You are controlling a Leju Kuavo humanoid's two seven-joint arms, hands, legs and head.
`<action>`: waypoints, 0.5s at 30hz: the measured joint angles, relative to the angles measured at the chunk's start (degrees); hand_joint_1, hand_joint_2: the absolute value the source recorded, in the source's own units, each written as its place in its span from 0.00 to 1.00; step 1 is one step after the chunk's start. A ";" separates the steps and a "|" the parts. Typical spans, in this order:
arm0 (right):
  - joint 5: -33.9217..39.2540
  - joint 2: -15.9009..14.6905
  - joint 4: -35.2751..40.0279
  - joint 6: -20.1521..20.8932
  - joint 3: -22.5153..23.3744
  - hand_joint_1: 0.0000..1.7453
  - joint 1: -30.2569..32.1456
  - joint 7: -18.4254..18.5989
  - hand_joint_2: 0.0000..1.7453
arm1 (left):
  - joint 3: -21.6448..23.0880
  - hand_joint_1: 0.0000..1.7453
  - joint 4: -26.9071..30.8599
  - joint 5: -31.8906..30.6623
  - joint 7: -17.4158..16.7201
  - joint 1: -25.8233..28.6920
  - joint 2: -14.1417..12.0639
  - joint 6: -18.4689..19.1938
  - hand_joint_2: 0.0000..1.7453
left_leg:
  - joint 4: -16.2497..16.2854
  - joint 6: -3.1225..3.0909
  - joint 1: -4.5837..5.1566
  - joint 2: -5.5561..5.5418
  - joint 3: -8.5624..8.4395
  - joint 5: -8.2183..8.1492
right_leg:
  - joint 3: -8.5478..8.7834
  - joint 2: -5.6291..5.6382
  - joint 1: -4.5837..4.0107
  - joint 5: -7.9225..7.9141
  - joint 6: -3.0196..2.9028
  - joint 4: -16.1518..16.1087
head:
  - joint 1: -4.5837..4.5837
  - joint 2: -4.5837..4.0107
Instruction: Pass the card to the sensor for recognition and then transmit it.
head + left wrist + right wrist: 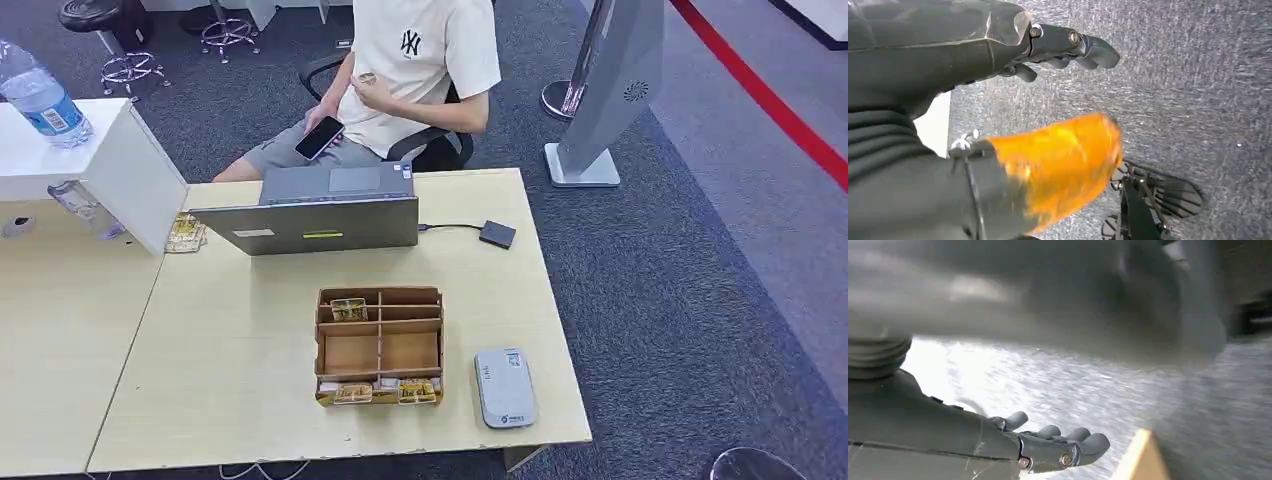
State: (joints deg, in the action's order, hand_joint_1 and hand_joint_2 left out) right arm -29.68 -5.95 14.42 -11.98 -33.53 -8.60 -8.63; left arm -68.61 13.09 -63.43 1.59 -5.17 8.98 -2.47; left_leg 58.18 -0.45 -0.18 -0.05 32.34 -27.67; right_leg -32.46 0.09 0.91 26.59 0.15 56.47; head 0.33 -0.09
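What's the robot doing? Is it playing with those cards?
Not yet. Both hands hang over the carpet holding nothing: the left hand and the right hand. The cards wait in the cardboard box on the table, beside the grey card reader. A person sits behind the laptop.

Brown cardboard box (379, 345) on pale wood table (240, 330), grey sensor (504, 387), silver laptop (320, 212), speckled grey carpet (680, 290).

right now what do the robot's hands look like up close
The left hand has a dark grey glossy shell, dark rounded fingers and brass-coloured screws at the knuckles, with a ribbed dark cover behind it. The right hand looks the same except for its thumb, grey where the left one is orange: grey shell, dark rounded fingers, brass-coloured screws, ribbed cover at the wrist.
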 joint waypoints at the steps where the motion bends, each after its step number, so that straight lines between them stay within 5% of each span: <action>1: 0.24 -0.07 -0.45 -0.02 0.19 0.00 0.01 1.45 1.00 | 0.00 0.00 0.00 -0.20 -0.39 -0.01 -0.06 -0.15 1.00 | 0.00 0.00 0.00 0.00 -0.01 0.00 | 0.00 0.01 0.00 0.00 0.00 0.00 | -0.02 0.00; 2: 0.59 -0.07 -0.76 -0.02 0.54 0.00 0.14 2.48 0.00 | 0.07 0.00 0.00 -0.13 -0.48 0.04 -0.20 -0.26 0.00 | 0.00 0.00 0.00 0.01 -0.01 0.00 | 0.00 0.01 0.00 0.00 0.00 0.00 | 0.00 0.00; 15: 7.89 0.35 -0.61 2.60 8.19 0.00 4.16 4.65 0.00 | 13.87 0.00 0.15 15.47 -0.92 3.11 -2.53 -0.13 0.00 | -0.01 0.00 -0.01 0.02 -0.01 -0.05 | 0.01 0.01 -0.01 0.05 0.04 0.00 | -0.02 0.00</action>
State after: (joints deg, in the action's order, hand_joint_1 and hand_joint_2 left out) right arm -21.79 -5.60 13.81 -9.38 -25.34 -4.43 -3.98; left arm -54.74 13.25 -47.96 0.68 -2.06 6.45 -2.60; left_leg 58.17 -0.44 -0.19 -0.03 32.32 -27.72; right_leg -32.46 0.09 0.91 26.64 0.19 56.48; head 0.31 -0.09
